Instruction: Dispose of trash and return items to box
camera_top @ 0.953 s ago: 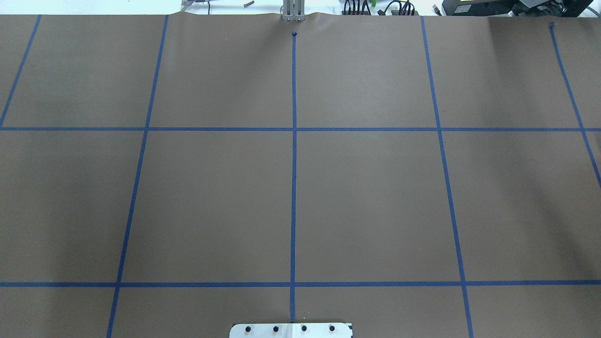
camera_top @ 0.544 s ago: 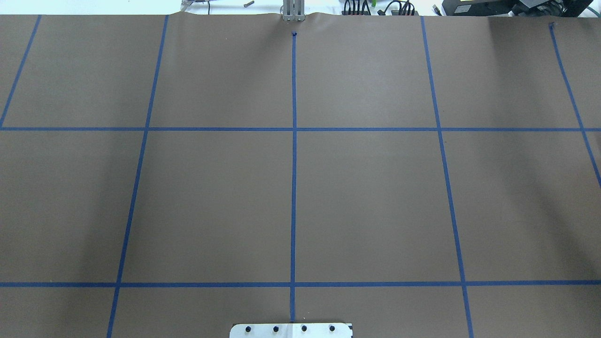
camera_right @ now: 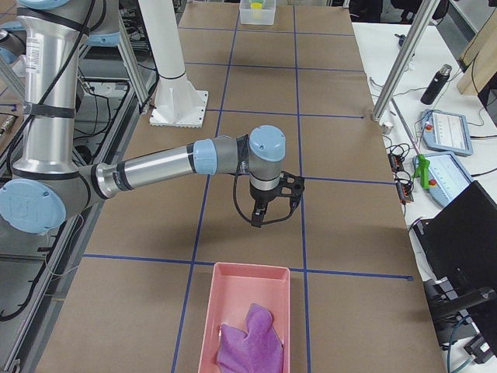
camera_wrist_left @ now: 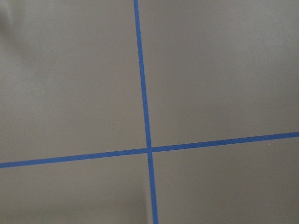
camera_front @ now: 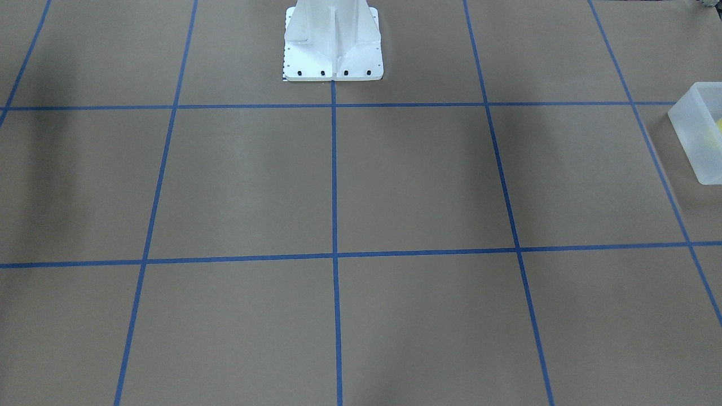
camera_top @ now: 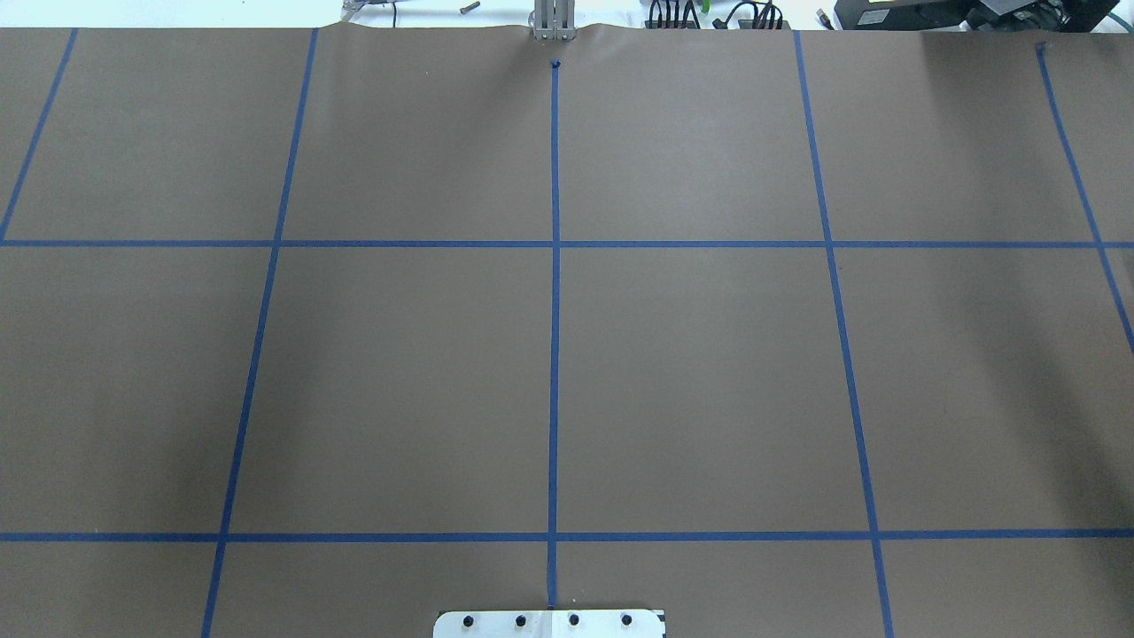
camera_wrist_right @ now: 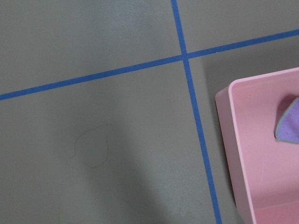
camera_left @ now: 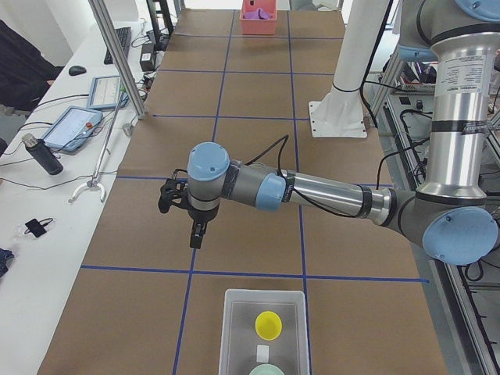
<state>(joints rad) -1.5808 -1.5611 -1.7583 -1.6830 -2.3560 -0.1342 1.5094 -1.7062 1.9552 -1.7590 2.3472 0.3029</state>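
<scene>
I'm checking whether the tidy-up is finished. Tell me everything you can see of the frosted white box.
The box is a frosted, translucent white plastic bin, rectangular, straight-walled, open on top. It stands upright on the brown table at the robot's left end. Inside lie a yellow cup, a pale green bowl and a small white scrap. The left gripper hangs clear of it.

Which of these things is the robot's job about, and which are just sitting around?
For the job: small yellow plastic cup, pale mint-green round bowl, frosted translucent plastic bin holding both.
Just lying about: black bottle, grey tablet; purple cloth in pink plastic tray, perhaps the trash.
</scene>
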